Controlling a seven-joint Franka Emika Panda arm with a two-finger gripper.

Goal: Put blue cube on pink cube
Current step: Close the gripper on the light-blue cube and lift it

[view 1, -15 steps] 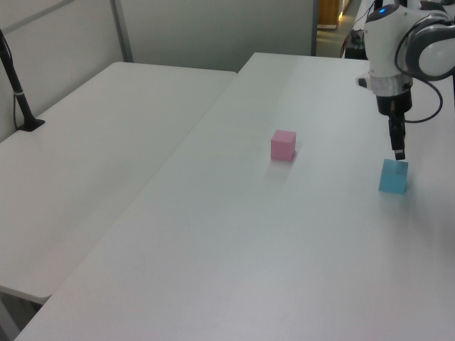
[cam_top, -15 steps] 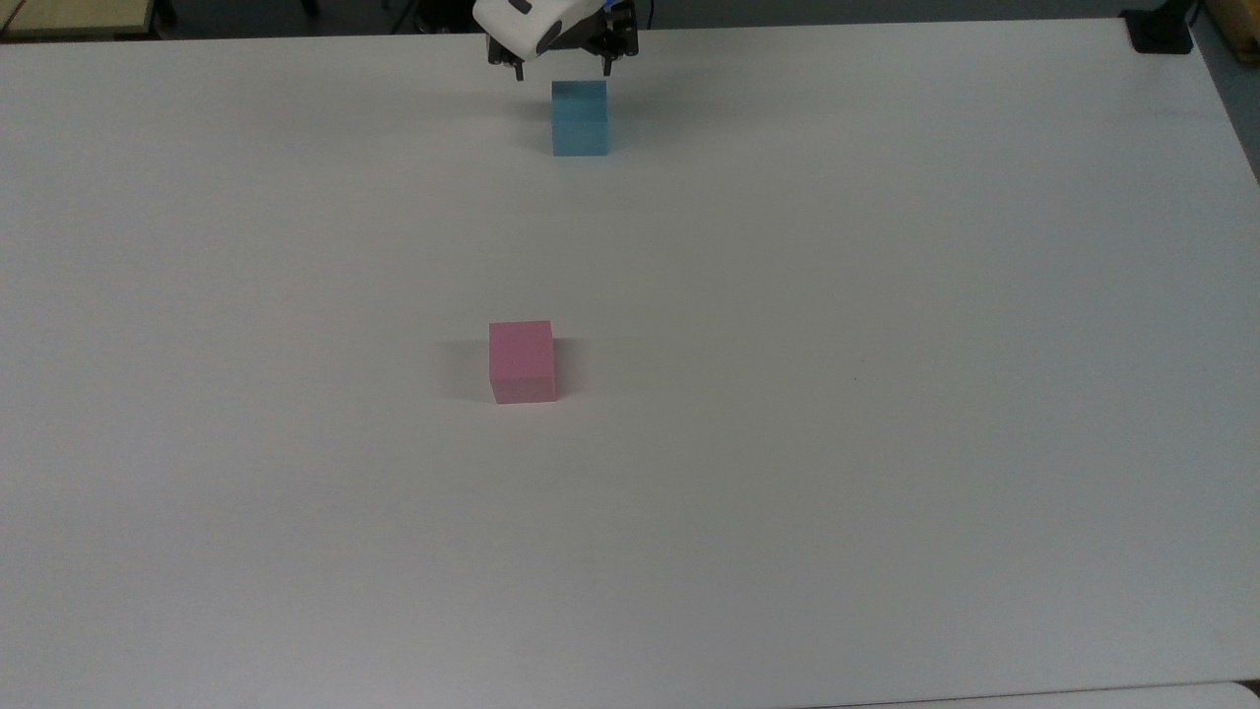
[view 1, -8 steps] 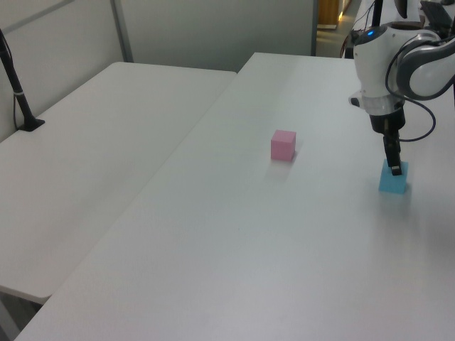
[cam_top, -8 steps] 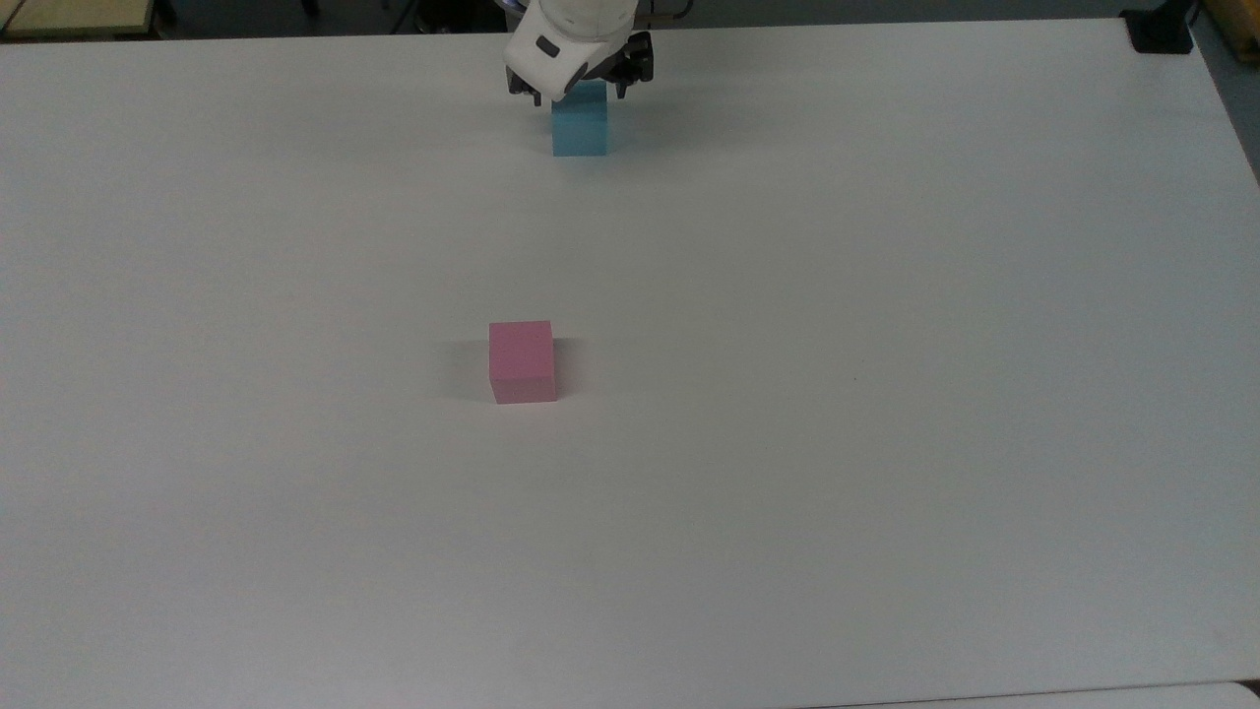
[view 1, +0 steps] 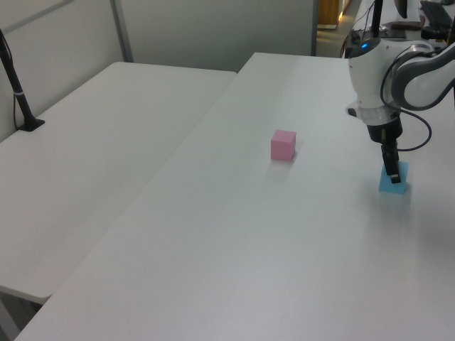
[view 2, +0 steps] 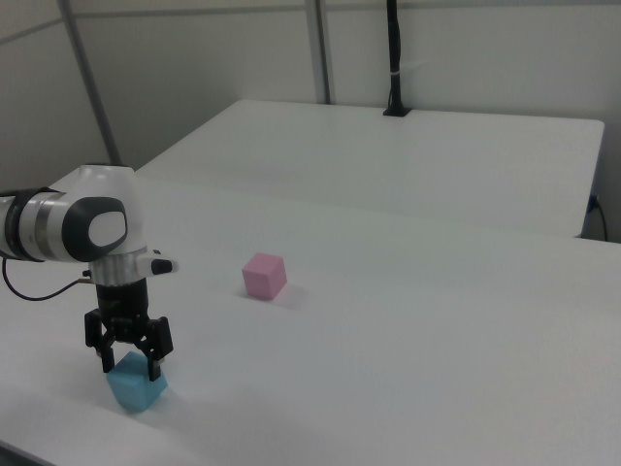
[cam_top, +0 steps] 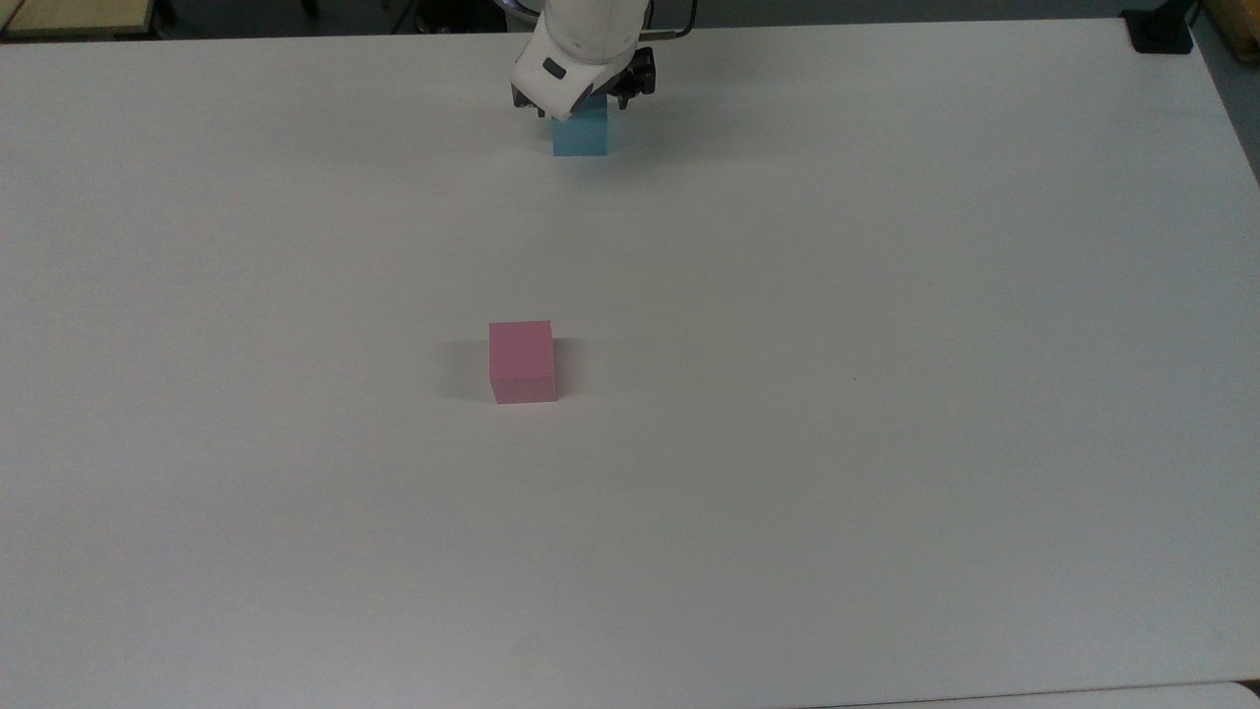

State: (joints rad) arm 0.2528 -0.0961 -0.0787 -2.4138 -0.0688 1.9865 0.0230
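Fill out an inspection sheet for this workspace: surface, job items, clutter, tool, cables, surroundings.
Surface: white table, bare apart from the two cubes; a second white table adjoins it.
Job's things: blue cube on the table at the far edge in the top view, under the tool; pink cube stands alone near the middle, nothing on it.
Clutter: nothing seen.
Grippers: tool is open, fingers astride the blue cube, which rests on the table.
Cables: black cable loops off the arm's wrist.
Surroundings: grey partition walls; black post on the second table.
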